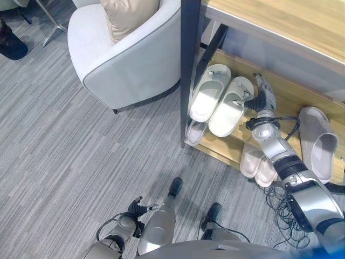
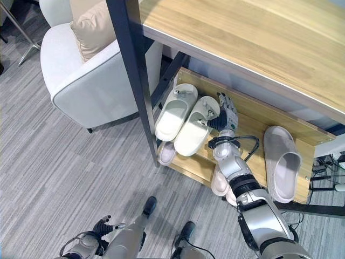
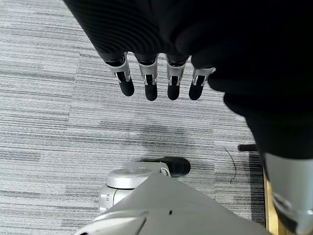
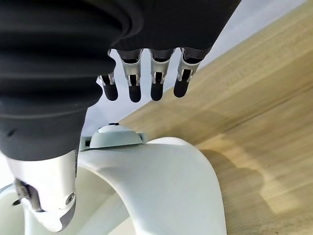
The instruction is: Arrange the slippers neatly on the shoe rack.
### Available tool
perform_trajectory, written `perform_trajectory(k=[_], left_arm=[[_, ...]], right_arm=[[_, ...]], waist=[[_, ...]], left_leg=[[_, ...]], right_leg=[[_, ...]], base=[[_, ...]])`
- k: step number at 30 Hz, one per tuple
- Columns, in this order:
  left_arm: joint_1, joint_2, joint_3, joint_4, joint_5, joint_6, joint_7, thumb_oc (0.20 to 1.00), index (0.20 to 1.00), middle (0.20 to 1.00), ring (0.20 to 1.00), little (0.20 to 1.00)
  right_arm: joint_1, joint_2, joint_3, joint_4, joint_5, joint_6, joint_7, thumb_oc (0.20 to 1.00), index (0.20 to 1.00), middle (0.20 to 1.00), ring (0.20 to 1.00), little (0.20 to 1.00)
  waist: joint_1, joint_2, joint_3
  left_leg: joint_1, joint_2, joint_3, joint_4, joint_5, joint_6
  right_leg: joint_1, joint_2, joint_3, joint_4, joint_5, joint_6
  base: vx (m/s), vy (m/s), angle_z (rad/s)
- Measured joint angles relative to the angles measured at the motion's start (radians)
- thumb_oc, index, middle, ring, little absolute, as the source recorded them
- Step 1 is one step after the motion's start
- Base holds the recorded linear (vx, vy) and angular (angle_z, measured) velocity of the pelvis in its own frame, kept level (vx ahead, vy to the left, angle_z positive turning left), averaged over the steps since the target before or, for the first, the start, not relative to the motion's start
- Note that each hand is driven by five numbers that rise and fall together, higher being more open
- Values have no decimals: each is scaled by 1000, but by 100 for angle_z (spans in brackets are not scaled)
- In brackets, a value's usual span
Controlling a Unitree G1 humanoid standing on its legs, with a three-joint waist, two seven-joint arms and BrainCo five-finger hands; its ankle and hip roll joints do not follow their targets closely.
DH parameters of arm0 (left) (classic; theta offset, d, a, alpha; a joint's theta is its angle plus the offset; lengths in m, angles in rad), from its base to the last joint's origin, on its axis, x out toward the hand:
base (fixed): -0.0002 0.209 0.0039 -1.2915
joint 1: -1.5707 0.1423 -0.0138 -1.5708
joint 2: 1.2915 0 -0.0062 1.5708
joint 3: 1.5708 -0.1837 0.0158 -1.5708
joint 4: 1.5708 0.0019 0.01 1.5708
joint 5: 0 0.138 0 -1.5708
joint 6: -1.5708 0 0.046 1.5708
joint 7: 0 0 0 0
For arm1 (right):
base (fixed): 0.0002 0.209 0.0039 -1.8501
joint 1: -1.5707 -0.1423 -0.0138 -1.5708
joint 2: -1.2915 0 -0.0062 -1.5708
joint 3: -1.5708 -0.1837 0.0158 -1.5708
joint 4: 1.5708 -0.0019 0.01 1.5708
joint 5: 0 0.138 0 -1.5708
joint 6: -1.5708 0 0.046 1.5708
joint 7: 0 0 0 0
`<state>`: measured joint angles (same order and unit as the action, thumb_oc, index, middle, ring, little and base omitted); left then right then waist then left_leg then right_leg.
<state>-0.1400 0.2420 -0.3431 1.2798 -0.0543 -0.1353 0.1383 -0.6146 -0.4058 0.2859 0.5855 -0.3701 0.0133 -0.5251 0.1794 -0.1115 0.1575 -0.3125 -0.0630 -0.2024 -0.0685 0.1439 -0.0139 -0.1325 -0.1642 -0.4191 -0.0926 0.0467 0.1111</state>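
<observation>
A pale armchair with a beige cushion stands on the grey carpet beside the wooden shoe rack. On the rack's shelf a pair of white slippers lies side by side at its left end, and a grey slipper near its right end. The right hand, fingers straight and relaxed, rests by the inner white slipper's toe strap. The left hand hangs low over the carpet, fingers loose and holding nothing

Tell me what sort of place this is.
Probably a lounge or entryway in an office or home: grey striped carpet, a white armchair with a beige cushion, and a low wooden shoe rack holding pale slippers.
</observation>
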Motion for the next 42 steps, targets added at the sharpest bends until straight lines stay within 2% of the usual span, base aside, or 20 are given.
perform_trajectory(k=[7,14,18,22,25,28,30,34,42], left_arm=[[2,1,3,0,6,1,2,1000,1000,1000,1000,1000],[30,-9,50,2,9,2,22,1000,1000,1000,1000,1000],[64,-6,77,5,34,4,22,1000,1000,1000,1000,1000],[88,-15,79,11,37,10,22,1000,1000,1000,1000,1000],[110,-29,79,21,36,16,21,1000,1000,1000,1000,1000],[125,-33,79,25,36,19,21,1000,1000,1000,1000,1000],[129,-34,79,31,36,22,20,1000,1000,1000,1000,1000],[134,-50,78,39,35,23,21,1000,1000,1000,1000,1000],[145,-57,79,41,30,24,21,1000,1000,1000,1000,1000]], right_arm=[[82,0,-16,-58,-6,-1,-9,1000,1000,1000,1000,1000],[182,-11,-146,-186,-4,-44,-30,1000,1000,1000,1000,1000],[258,-66,-193,-208,6,-53,-28,1000,1000,1000,1000,1000],[308,-89,-213,-157,19,-62,-20,1000,1000,1000,1000,1000],[356,-90,-224,-159,36,-61,3,1000,1000,1000,1000,1000],[357,-91,-225,-73,53,-55,14,1000,1000,1000,1000,1000],[358,-91,-227,-79,53,-51,15,1000,1000,1000,1000,1000],[365,-109,-236,-80,53,-51,15,1000,1000,1000,1000,1000],[359,-136,-235,64,89,-37,16,1000,1000,1000,1000,1000]], waist=[[-11,1,-1],[-26,1,-13],[-64,9,-38],[-84,33,-63],[-112,68,-98],[-116,82,-107],[-134,90,-112],[-137,118,-130],[-137,132,-131]], left_leg=[[4,-3,2,-1,-3,-5],[58,-5,22,-15,-1,-1],[99,-2,35,-23,-9,-9],[123,5,54,-23,-15,-9],[130,11,61,-24,-18,-6],[155,25,84,-24,-22,-6],[156,34,86,-24,-23,-8],[162,47,93,-24,-23,-7],[162,50,102,-24,-30,-13]], right_leg=[[4,-3,1,0,1,1],[41,-11,20,0,-2,5],[72,-12,36,0,-3,7],[87,-13,51,-4,-2,7],[90,-7,54,-4,-3,6],[101,5,83,-5,-4,2],[100,10,89,-5,-7,-4],[102,23,101,-5,-7,-12],[98,24,105,-5,-14,-10]], base=[[0,0,0],[13,-35,-6],[13,-57,-11],[10,-53,-14],[-1,-58,-11],[-12,-62,-25],[-4,-72,-9],[2,-71,-6],[18,-42,-3]])
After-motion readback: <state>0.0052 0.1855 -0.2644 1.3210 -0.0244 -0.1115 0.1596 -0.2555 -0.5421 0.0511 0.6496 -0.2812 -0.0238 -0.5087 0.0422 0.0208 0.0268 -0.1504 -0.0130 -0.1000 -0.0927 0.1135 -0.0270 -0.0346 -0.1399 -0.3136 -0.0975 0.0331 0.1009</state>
